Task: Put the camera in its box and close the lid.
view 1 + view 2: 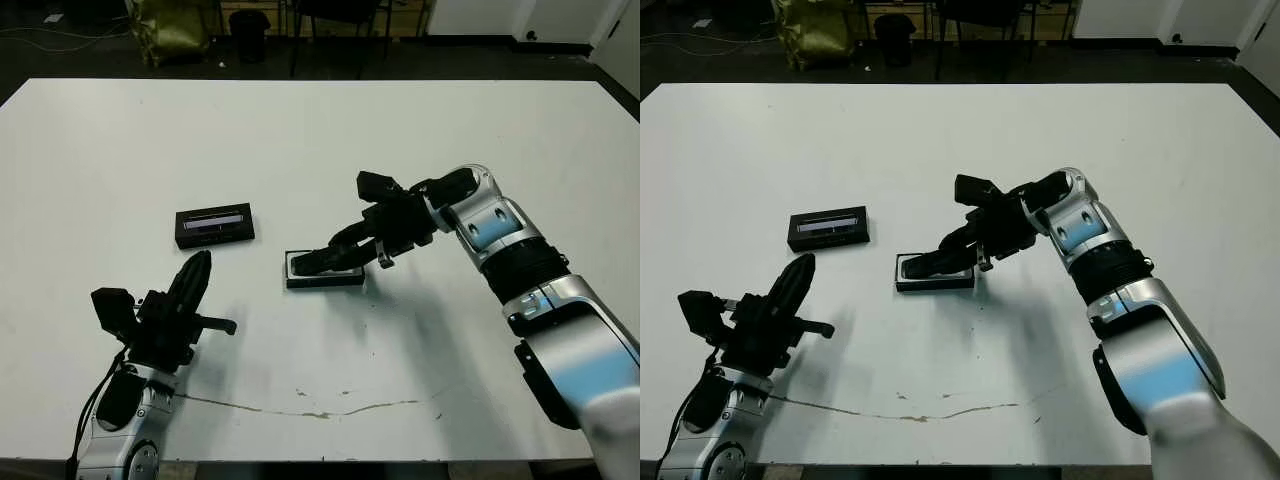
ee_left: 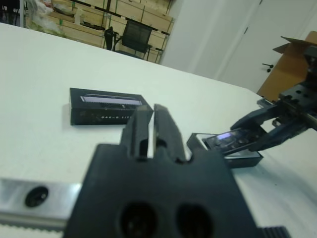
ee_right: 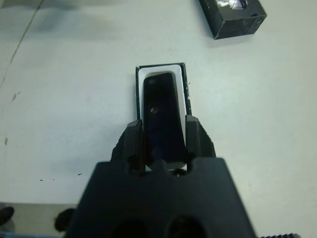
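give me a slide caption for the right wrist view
Right tool holds the camera over the white-lined box.

lid (image 2: 106, 106) on table, camera (image 2: 233, 140) over box (image 2: 229, 154)

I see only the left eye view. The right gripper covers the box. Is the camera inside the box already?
Observer: In the right wrist view the camera lies lengthwise over the white lining of the box, and the right gripper holds it between its fingers.
Operator: Is the left gripper open?
Observer: No. The left wrist view shows the left gripper with its fingers together, holding nothing.
Operator: Which side of the lid is up?
Observer: The lid lies with its glossy strip up.
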`<action>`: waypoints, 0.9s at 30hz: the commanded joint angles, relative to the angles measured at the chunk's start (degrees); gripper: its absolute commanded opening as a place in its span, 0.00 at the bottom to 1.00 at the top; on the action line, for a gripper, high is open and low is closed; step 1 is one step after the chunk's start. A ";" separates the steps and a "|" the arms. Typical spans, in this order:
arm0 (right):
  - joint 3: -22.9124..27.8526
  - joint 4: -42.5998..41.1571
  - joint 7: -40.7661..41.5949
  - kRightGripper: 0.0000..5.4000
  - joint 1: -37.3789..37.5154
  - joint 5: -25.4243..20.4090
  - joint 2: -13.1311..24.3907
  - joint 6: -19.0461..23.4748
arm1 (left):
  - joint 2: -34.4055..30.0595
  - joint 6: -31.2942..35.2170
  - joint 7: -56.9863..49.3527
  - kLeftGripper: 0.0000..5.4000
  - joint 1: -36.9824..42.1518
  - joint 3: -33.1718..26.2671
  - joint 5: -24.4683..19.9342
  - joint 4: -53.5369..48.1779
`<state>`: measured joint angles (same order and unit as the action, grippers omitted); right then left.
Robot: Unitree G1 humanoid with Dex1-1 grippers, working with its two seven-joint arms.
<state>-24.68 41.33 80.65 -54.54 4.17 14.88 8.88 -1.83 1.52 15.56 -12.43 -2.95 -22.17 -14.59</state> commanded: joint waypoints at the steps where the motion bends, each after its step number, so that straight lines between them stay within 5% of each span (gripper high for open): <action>1: -1.64 -0.15 -0.07 0.12 1.74 1.03 -1.13 1.37 | -0.05 -0.01 0.48 0.00 -0.73 -0.23 -0.19 0.98; 16: -0.89 2.85 -2.01 0.12 2.42 0.32 -4.86 1.33 | -0.28 -0.21 0.76 0.00 -0.58 -0.23 0.01 1.73; 27: 0.38 5.67 -6.84 0.12 2.58 1.14 -7.08 -5.65 | -0.14 -0.66 0.72 0.00 -0.95 0.02 0.56 1.64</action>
<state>-23.35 46.25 76.52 -53.51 4.64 11.43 4.00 -1.84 0.59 16.54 -12.68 -2.89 -22.15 -13.47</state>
